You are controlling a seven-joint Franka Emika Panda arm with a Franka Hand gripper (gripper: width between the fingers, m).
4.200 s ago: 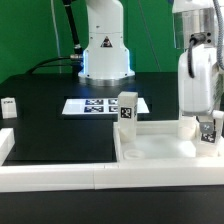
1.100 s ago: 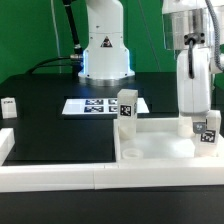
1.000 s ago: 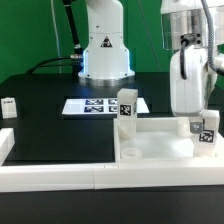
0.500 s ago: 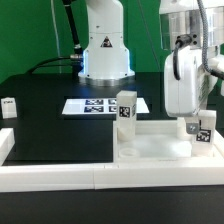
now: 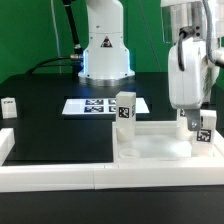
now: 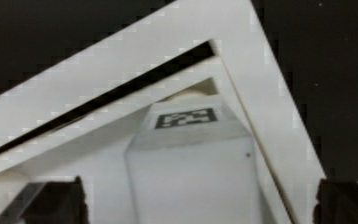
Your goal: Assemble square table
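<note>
In the exterior view the square table top (image 5: 160,145) lies on the black table (image 5: 60,125), at the exterior view's right, against the long white border wall (image 5: 50,172) that runs along the near edge. Three legs stand upright on the top: one leg (image 5: 125,112) at its far corner toward the exterior view's left, a second leg (image 5: 205,128) at its far corner toward the exterior view's right, and a third leg at its near corner on that same side. The gripper (image 5: 198,120) hangs directly above this third leg, and its dark fingers come down beside the upper part of the leg. In the wrist view the same leg (image 6: 190,165), with a tag on its side, stands between the two dark fingertips (image 6: 48,198), and a gap shows on each side of it, so the jaws look spread apart and do not press the leg. A fourth leg (image 5: 9,107) stands on the black table at the exterior view's far left, well apart from the top. The marker board (image 5: 100,105) lies flat behind the top, near the robot base (image 5: 105,50).
</note>
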